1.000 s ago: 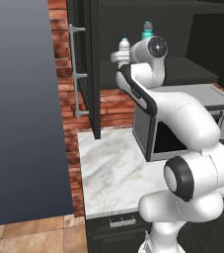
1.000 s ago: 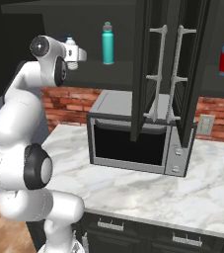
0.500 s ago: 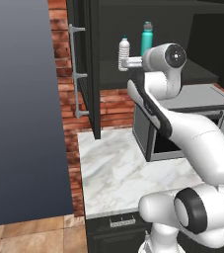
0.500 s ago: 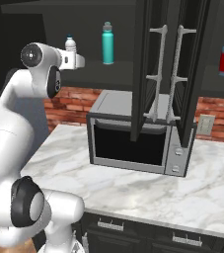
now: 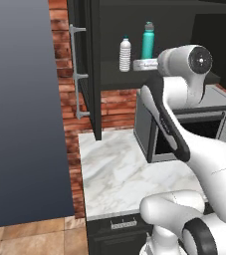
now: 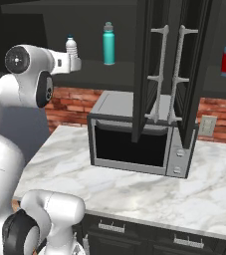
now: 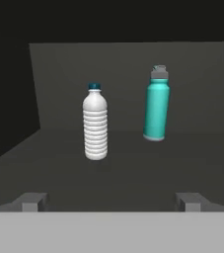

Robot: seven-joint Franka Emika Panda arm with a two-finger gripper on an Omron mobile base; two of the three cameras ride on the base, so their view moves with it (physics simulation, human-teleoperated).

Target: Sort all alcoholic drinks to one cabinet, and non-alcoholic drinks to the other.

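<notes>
Left base view: from front-left of the microwave (image 5: 189, 127), facing it. Right base view: from in front, microwave (image 6: 137, 134) nearer. Hand view: close, level, facing the shelf (image 7: 133, 163) above the microwave. All share the shelf's two bottles.

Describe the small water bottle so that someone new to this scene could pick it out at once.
Look in the open matte black wall cabinet above the silver microwave. On its shelf stand two bottles; take the shorter, white ribbed one, not the tall teal cylinder with grey cap.

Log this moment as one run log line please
gripper: open, empty | water bottle: upright on cabinet shelf | teal bottle: upright beside it, apart
</notes>
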